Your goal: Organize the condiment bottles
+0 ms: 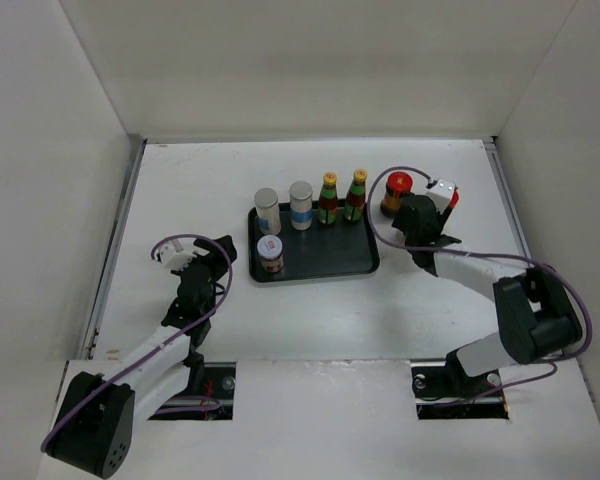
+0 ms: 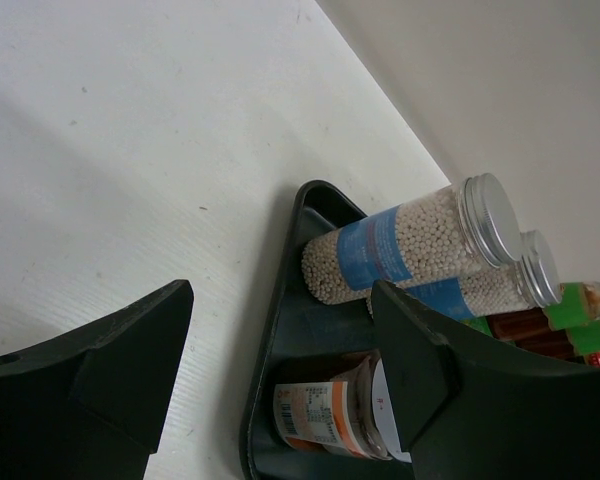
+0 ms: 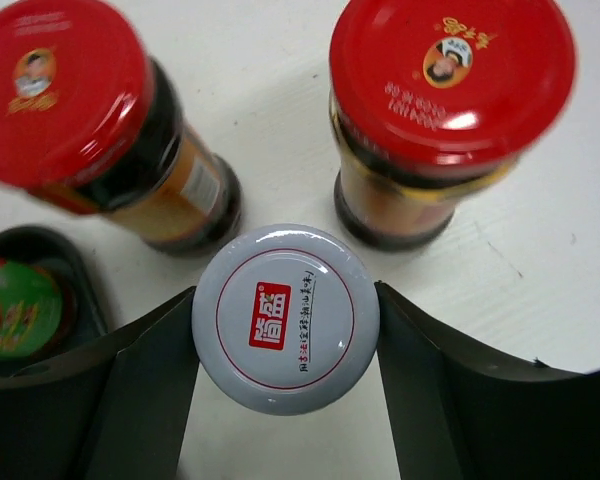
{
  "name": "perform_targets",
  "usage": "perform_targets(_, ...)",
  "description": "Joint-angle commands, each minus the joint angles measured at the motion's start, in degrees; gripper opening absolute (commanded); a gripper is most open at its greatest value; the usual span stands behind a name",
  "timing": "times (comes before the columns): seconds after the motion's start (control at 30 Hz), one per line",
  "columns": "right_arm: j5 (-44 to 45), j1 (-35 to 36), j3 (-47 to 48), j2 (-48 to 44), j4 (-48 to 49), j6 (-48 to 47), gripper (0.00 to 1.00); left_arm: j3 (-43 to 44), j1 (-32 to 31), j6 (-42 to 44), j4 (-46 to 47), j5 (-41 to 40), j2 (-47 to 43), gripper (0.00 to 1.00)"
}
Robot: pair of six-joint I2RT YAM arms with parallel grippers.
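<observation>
White-lidded jar (image 3: 285, 318): clamped in your right gripper (image 3: 285, 305) beside two red-capped bottles (image 3: 450, 80), likely bound for the tray (image 1: 360, 262). Left gripper (image 2: 280, 310): spread wide, empty.

The round white jar lid (image 3: 285, 318) is gleaming smooth and glossy; the red cap (image 3: 450, 85) of a squat brown bottle is shining likewise; the ribbed silver metal caps (image 2: 492, 220) are glinting dully; the black plastic tray (image 2: 300, 340) is looking smooth; the white tabletop (image 2: 130, 150) is showing matt grain.
</observation>
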Motion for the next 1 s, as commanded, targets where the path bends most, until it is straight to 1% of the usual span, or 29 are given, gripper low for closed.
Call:
perform_targets(0.0,4.6,5.0,0.3,-9.7,3.8,-0.2,0.52,0.4,-0.3,0.2,2.6,0.2,0.0,0.71)
perform_targets(0.1,5.8,11.2,1.2,-13.7,2.3,-2.0,0.52,0.5,-0.3,0.3,2.7,-0.1,0.1,0.71)
perform_targets(0.17,5.4,15.8,2.6,-13.4,2.2,-2.4,0.52,0.4,-0.3,0.3,2.9,-0.2,0.2,0.71)
perform_targets(0.27,3.6,21.3,5.5,-9.9,3.3,-2.2,0.52,0.4,-0.3,0.4,2.9,-0.2,0.0,0.71)
perform_targets(0.37,0.6,26.3,8.8,-3.4,7.7,-2.3,0.52,0.4,0.0,0.4,2.9,0.0,0.1,0.71)
perform_targets(0.43,-0.2,28.6,11.8,0.7,8.7,-2.7,0.52,0.3,0.1,0.4,2.9,0.1,-0.3,0.71)
perform_targets(0.63,-2.5,33.0,18.2,9.7,9.0,-3.3,0.52,0.3,0.0,0.6,2.8,0.2,-0.6,0.71)
perform_targets(0.83,-2.5,35.0,19.8,14.9,8.7,-2.4,0.53,0.3,0.3,0.6,2.7,0.5,-0.5,0.71)
perform_targets(0.93,-2.5,35.0,20.2,16.4,8.2,-1.7,0.56,0.2,0.4,0.6,2.7,0.4,-0.7,0.71)
perform_targets(0.97,-2.4,35.1,20.3,16.8,8.2,-1.8,0.6,0.2,0.5,0.6,2.6,0.5,-0.7,0.71)
